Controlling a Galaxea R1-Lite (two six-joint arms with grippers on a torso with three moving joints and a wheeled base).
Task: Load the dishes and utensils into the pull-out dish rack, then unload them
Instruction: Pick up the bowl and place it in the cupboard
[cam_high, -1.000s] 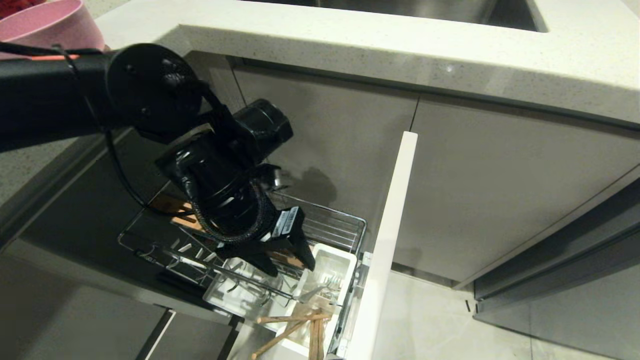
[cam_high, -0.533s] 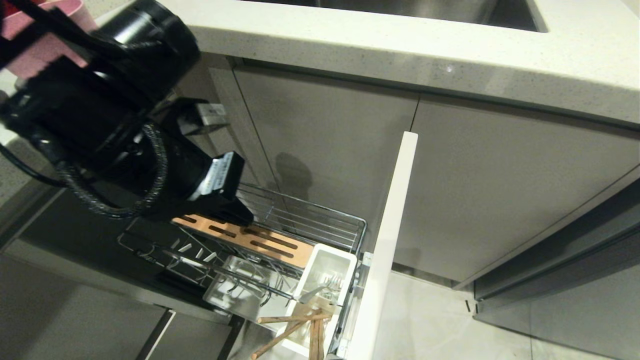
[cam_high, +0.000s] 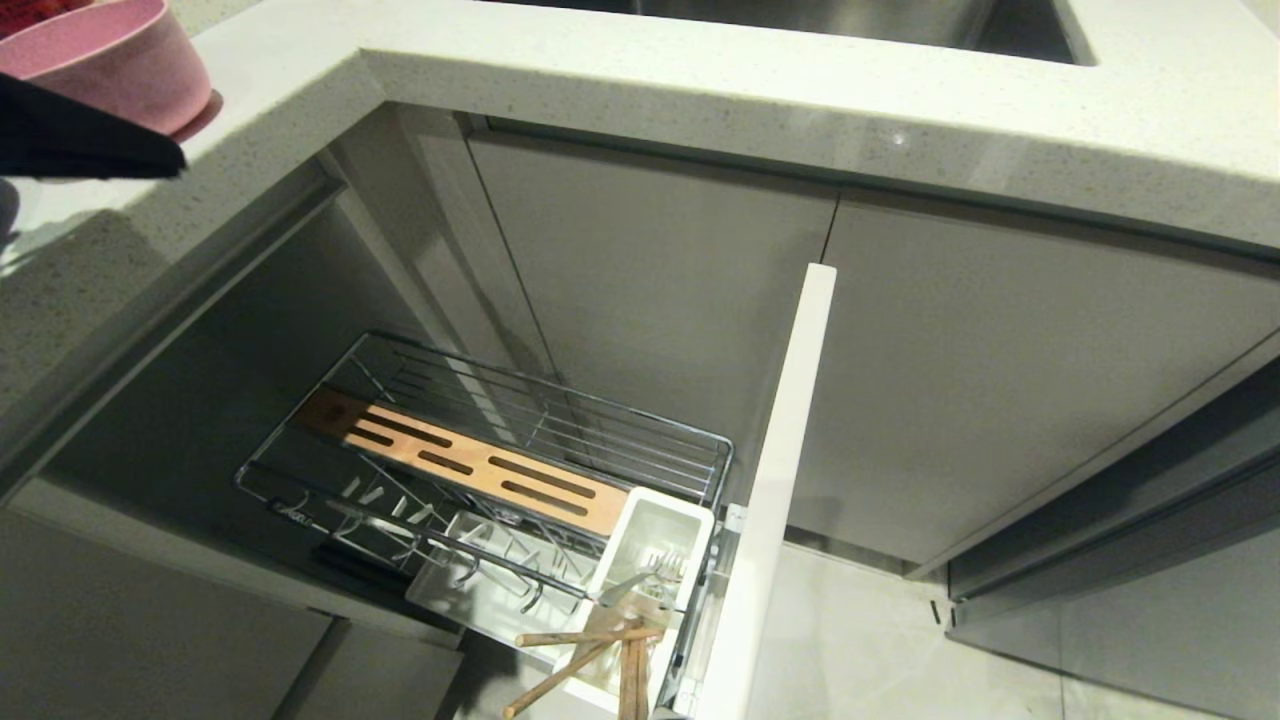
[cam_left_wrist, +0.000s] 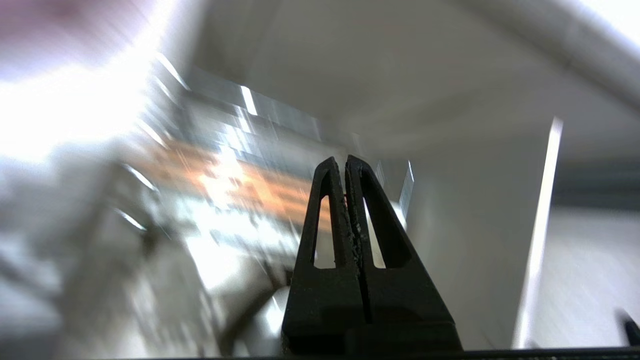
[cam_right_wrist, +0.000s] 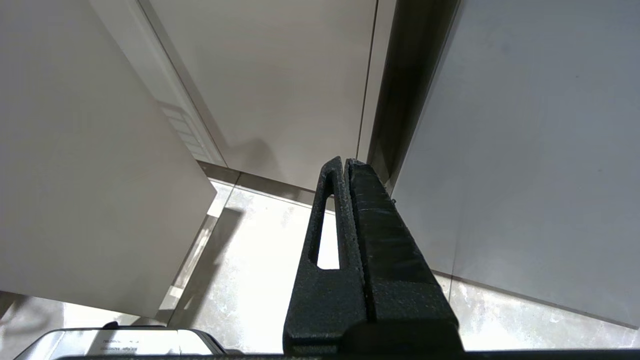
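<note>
Pink bowl (cam_high: 100, 60) on counter, fork (cam_high: 640, 578) and chopsticks (cam_high: 590, 645) in pulled-out rack (cam_high: 520, 440)

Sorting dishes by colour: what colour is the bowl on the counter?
Pink; the bowl shows best in the head view, at the counter's far left corner.

Countertop (cam_high: 700, 90): pale speckled stone, across the frame's top.
On it: my pink bowl (cam_high: 100, 60), upper left corner.
Floor (cam_high: 860, 640): pale tile, lower right.
</note>
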